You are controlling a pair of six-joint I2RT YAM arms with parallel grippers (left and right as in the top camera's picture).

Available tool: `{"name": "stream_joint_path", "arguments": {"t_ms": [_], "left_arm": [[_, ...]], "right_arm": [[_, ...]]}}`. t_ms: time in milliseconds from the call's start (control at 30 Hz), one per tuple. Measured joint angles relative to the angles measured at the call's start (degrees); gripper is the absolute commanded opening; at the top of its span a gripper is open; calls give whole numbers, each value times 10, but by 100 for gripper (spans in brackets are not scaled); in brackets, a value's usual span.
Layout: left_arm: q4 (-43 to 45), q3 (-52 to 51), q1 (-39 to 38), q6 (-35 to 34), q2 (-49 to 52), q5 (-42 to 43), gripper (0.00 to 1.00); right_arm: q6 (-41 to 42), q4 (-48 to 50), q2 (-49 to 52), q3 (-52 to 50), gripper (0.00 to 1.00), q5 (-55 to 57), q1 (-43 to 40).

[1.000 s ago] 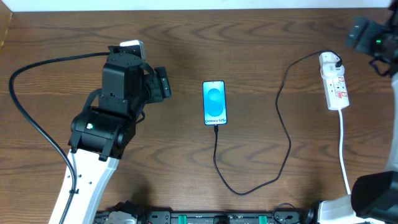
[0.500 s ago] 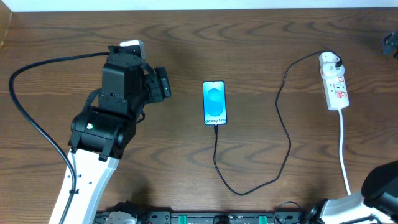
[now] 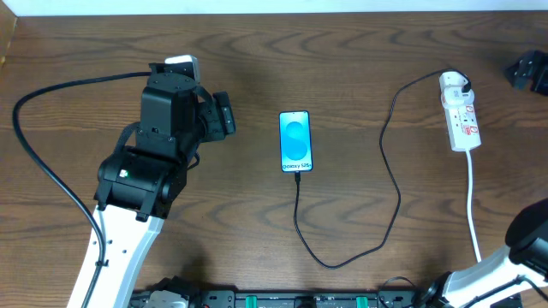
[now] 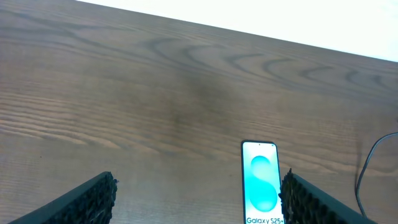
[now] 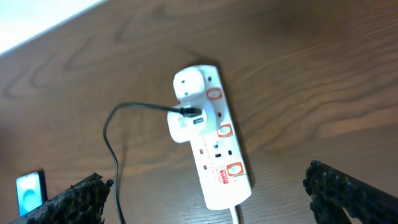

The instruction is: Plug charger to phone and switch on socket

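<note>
Change: right pincer point(image 5: 205, 183) has shifted near the counter point(image 3: 257, 51) edge, jaws wide and empty, aimed at the socket point(image 5: 211, 149).
Left pincer point(image 4: 199, 193): open, idle, facing the phone point(image 3: 295, 141).
Charger point(image 3: 390, 162): appears seated in the phone.
Meaning: only the switch likely remains.

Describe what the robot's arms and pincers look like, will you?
The left arm has boxy black joints on a white lower link, with a black cable looping off it. The right arm is likewise black and white. Both the left pincer and right pincer are black, with ridged pads.
</note>
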Motion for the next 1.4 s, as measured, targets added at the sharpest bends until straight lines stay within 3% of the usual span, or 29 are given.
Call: {"name": "stream_joint_path", "arguments": {"t_ms": [400, 633, 733, 767, 1400], "left_arm": [[0, 0, 0, 0, 0, 0, 84], [0, 0, 0, 0, 0, 0, 84], [0, 0, 0, 0, 0, 0, 84], [0, 0, 0, 0, 0, 0, 84], [0, 0, 0, 0, 0, 0, 84]], "right_arm": [[-83, 31, 126, 0, 96, -78, 10], [-82, 45, 174, 0, 93, -96, 38], [-82, 50, 179, 0, 95, -97, 48], [-82, 52, 180, 0, 99, -97, 52], [-16, 51, 180, 0, 99, -36, 65]]}}
